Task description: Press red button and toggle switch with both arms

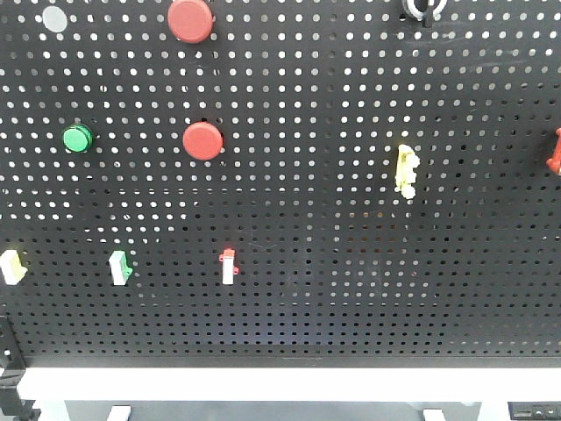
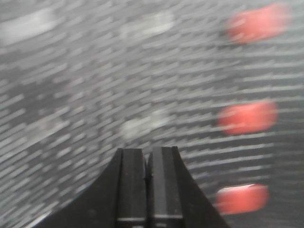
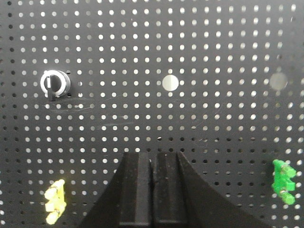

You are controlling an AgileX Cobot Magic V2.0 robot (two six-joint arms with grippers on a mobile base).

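left gripper (image 2: 147, 154) pressed together, probably as a blunt tip for poking; blurred red buttons (image 2: 247, 116) lie to its right. right gripper (image 3: 153, 159) likewise closed, yellow toggle (image 3: 54, 202) lower left, knob (image 3: 54, 84) up-left

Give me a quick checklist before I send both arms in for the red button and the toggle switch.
1. Left hand shut for pressing: ok, fingers together.
2. Right hand shut: ok.
3. Left wrist view usable for aiming: not ok. It is blurred, and with three red shapes right of the hand, cannot tell the target.
4. Right hand lined up on a switch: not ok. The yellow toggle switch is lower left, the green toggle switch lower right.
5. Arms visible in the front view: not ok. Only the pegboard and its controls show.
6. Clearance from the pegboard: cannot tell.
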